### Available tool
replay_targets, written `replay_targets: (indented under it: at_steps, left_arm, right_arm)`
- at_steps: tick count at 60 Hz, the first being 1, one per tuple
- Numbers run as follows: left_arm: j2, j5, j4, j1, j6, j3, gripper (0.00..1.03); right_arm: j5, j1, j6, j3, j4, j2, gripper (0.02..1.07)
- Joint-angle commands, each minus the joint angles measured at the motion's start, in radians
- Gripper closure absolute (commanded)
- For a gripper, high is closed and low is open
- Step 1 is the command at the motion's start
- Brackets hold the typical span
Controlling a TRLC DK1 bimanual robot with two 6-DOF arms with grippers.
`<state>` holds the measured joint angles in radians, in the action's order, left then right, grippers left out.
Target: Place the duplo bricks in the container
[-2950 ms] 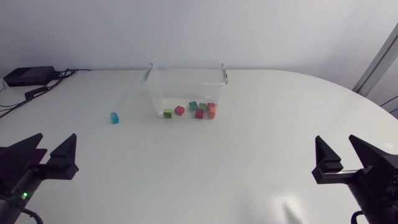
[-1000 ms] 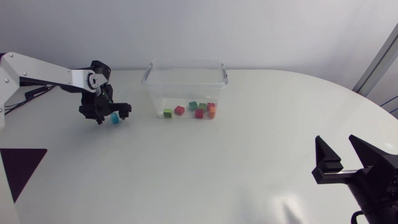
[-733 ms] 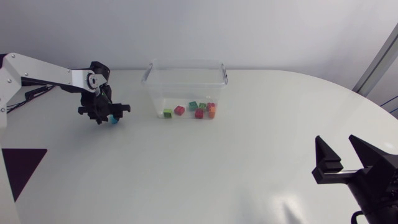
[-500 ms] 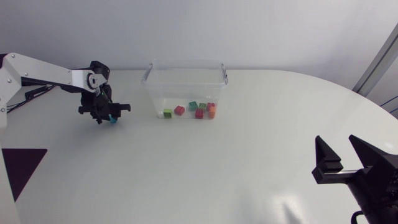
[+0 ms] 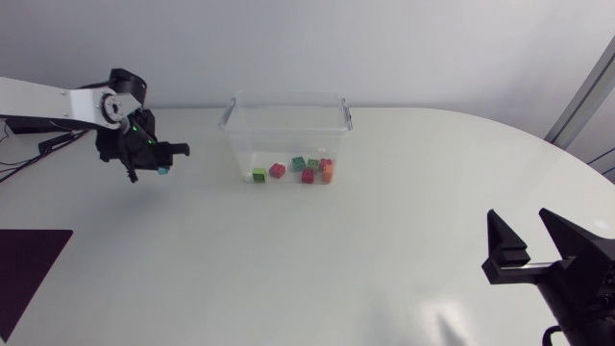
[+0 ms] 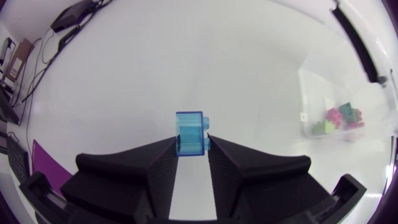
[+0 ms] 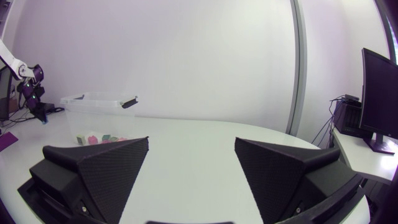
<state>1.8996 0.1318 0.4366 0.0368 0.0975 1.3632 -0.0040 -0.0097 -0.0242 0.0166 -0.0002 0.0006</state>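
My left gripper (image 5: 159, 163) is shut on a light blue duplo brick (image 5: 163, 170) and holds it above the table, left of the clear container (image 5: 285, 120). The left wrist view has the blue brick (image 6: 190, 133) pinched between both fingertips, with the container (image 6: 348, 68) off to one side ahead. Several bricks, green, red and orange (image 5: 307, 170), lie inside the container. My right gripper (image 5: 531, 245) rests open at the near right of the table with nothing between its fingers (image 7: 99, 163). From the right wrist view, the container (image 7: 99, 106) and my left arm (image 7: 31, 87) are far ahead.
A dark purple mat (image 5: 29, 264) lies at the table's near left corner. Cables and a black box (image 5: 43, 117) sit at the far left edge. White tabletop (image 5: 317, 259) spreads between the container and my right gripper.
My left gripper has closed on the blue brick and lifted it off the table, drawing back to the left. The right arm has not moved.
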Motion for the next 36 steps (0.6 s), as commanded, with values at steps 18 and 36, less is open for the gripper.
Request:
replay_targets:
  at_steps: [18,36]
  left_arm:
    - [-0.395,-0.054,0.07,-0.161,-0.038,-0.052,0.8]
    - [-0.387,-0.044,0.062,-0.342,-0.005,-0.058,0.8]
  right_arm:
    - [-0.005,-0.009,-0.011,-0.017,-0.006,-0.005,0.07]
    - [-0.005,-0.009,-0.011,-0.017,-0.006,-0.005,0.07]
